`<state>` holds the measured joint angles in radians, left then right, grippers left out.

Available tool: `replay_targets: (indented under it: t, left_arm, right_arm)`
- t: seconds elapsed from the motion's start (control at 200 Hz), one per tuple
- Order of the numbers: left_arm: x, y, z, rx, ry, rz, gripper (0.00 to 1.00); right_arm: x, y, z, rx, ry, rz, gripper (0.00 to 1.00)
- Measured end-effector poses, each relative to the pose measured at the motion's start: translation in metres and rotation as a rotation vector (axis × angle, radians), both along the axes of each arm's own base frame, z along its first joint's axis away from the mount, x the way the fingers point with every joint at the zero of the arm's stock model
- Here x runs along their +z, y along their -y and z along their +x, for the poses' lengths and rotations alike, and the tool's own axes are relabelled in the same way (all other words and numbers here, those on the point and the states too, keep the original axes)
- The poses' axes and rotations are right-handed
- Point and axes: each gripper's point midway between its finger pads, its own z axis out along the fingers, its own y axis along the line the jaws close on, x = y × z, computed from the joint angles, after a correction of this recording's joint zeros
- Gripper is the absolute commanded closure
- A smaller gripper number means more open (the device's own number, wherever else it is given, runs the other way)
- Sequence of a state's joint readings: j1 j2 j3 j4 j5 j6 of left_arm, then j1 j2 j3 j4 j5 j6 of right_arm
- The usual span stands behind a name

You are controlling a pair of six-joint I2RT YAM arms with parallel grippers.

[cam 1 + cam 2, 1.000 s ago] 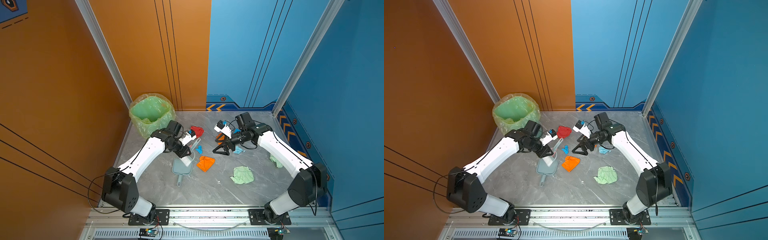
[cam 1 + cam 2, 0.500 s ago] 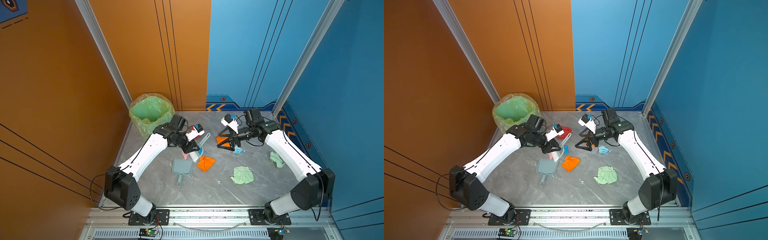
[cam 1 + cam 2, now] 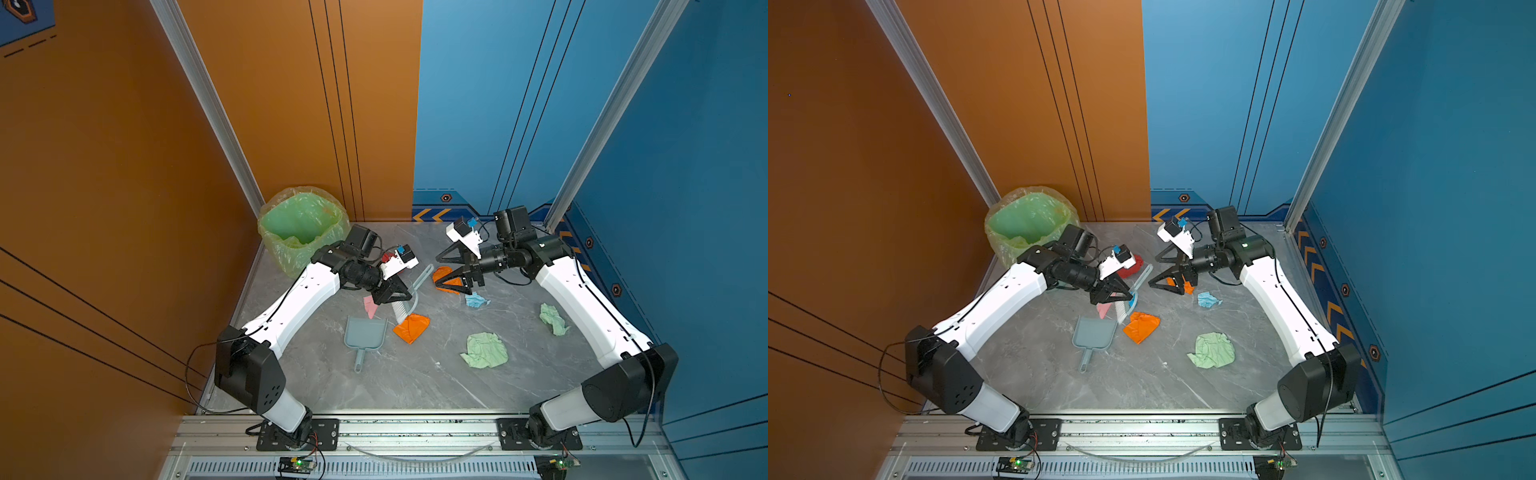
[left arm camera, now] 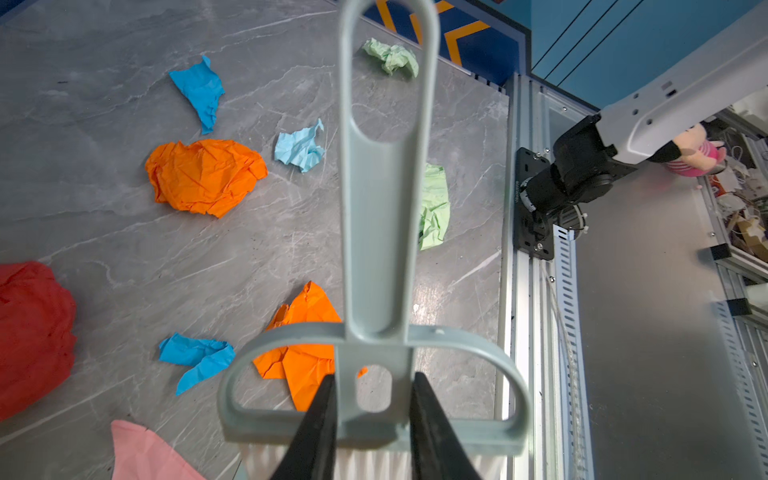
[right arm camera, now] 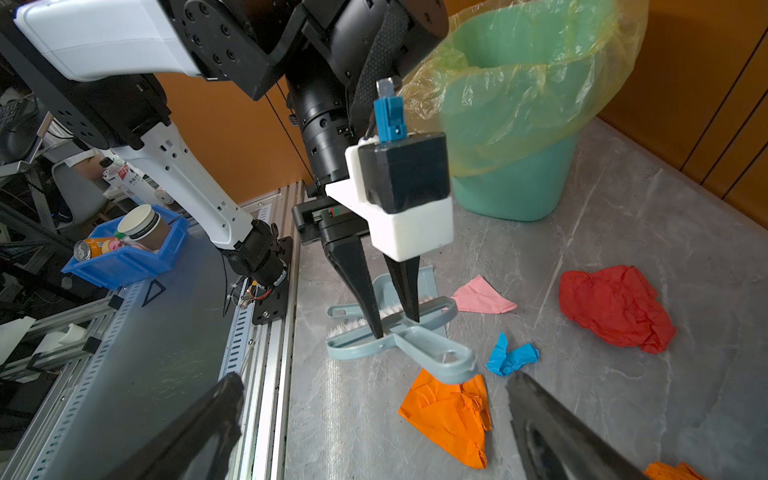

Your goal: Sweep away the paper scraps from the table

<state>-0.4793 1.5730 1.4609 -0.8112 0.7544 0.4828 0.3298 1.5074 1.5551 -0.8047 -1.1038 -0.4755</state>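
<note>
Paper scraps lie across the grey marble table [image 3: 415,382]: an orange one [image 3: 411,327] by the brush, a second orange one [image 3: 446,279], light blue [image 3: 476,300], pale green [image 3: 485,350], pink [image 3: 370,305], red [image 3: 1133,266] and bright blue [image 4: 195,359]. My left gripper [image 3: 405,296] is shut on the neck of a pale blue-grey brush [image 4: 382,249], whose white bristles point down near the dustpan [image 3: 365,332]. My right gripper [image 3: 437,271] stands wide open with nothing in it, over the far orange scrap. In the right wrist view its fingers [image 5: 199,428] frame the near orange scrap [image 5: 451,415].
A green bin with a yellow-green bag [image 3: 303,226] stands at the back left corner. A smaller green scrap [image 3: 554,319] lies beside the right arm. Silver rails [image 3: 415,428] edge the table's front, and orange and blue walls close in the back and sides.
My left gripper has carried the brush to the right, toward the near orange scrap. The right gripper has risen a little and is still open.
</note>
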Motion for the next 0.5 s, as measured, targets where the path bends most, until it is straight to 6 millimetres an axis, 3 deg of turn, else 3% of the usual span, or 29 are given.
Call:
replay_targets:
  t: [0.501]
  left_arm:
    - [0.014, 0.009, -0.012, -0.082, -0.003, -0.086, 1.00]
  right_arm:
    - [0.002, 0.000, -0.002, 0.012, -0.007, 0.015, 0.03]
